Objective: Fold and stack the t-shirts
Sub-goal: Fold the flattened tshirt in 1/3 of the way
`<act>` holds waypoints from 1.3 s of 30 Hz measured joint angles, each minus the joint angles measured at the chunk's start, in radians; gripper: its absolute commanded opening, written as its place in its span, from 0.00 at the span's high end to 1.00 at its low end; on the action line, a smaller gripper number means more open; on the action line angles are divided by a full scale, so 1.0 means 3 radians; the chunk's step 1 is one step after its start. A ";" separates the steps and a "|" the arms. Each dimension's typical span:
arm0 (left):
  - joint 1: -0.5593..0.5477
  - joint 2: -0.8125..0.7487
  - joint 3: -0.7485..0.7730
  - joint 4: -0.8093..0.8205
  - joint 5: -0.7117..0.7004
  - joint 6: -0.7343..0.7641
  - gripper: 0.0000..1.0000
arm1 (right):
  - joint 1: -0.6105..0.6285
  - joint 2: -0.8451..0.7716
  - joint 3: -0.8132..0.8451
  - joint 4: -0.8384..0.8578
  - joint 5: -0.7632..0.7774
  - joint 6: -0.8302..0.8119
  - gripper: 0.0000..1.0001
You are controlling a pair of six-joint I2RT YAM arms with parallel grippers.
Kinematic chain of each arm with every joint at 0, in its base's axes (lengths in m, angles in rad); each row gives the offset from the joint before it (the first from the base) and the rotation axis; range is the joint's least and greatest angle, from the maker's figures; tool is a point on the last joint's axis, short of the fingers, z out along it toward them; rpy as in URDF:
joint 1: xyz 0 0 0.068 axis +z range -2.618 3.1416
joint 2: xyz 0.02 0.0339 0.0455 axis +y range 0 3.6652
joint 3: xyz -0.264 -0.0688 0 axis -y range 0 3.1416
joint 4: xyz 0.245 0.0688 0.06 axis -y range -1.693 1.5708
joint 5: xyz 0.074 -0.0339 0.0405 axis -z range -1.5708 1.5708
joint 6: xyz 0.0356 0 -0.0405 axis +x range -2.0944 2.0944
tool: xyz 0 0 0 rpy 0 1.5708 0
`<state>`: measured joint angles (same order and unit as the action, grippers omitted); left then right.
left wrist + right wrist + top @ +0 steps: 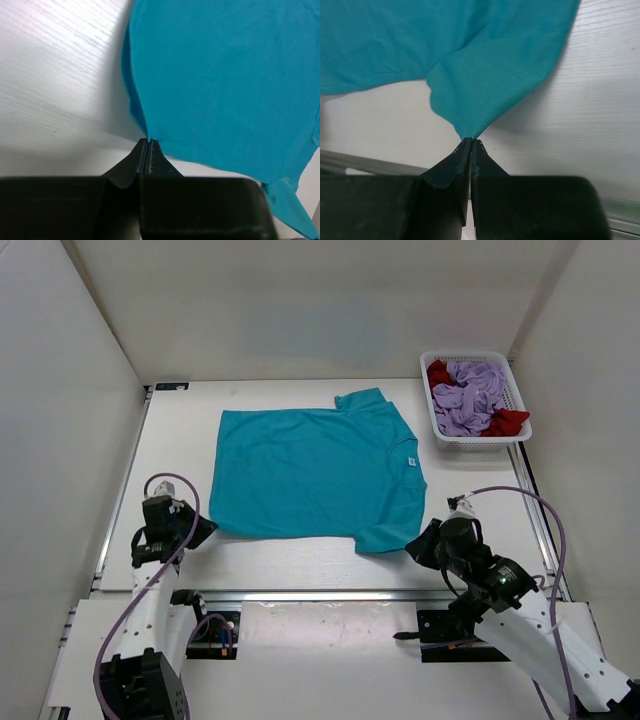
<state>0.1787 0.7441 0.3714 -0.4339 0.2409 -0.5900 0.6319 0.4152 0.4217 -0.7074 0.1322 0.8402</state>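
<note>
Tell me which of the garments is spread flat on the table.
The teal t-shirt, alone on the table. The purple clothes and the red clothes lie crumpled in the white basket.

each arm is made of smooth white links, seen on the left arm [150,610] and the right arm [545,645], with black housings at the joints. the left gripper [208,530] and right gripper [412,546] are black. in the wrist views, the 2 fingers [137,162] of each taper from a broad matte block to thin wedge tips. 1 lilac cable [172,477] loops along the left arm, and a longer lilac cable [561,540] arcs over the right. both bases sit on black plates [448,632].
</note>
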 measured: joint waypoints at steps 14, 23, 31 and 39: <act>-0.0322 0.1074 0.0537 0.0515 -0.0048 -0.0315 1.00 | -0.1708 0.1953 0.0562 0.1027 -0.0862 -0.0985 1.00; -0.0268 0.2068 0.0895 0.0816 -0.0111 -0.0512 1.00 | -0.1668 0.3115 0.1527 0.1350 -0.0874 -0.1111 0.99; -0.0191 0.2440 0.1268 0.1043 -0.0118 -0.0598 1.00 | -0.1801 0.4058 0.2377 0.1462 -0.0941 -0.1233 1.00; -0.0159 0.2820 0.1381 0.1197 -0.0120 -0.0708 0.90 | -0.1849 0.4753 0.3100 0.1305 -0.0969 -0.1364 0.94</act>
<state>0.1310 1.5902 0.7856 -0.0750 0.2050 -0.8024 0.0772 1.8412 1.3518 -0.3161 -0.1585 0.4309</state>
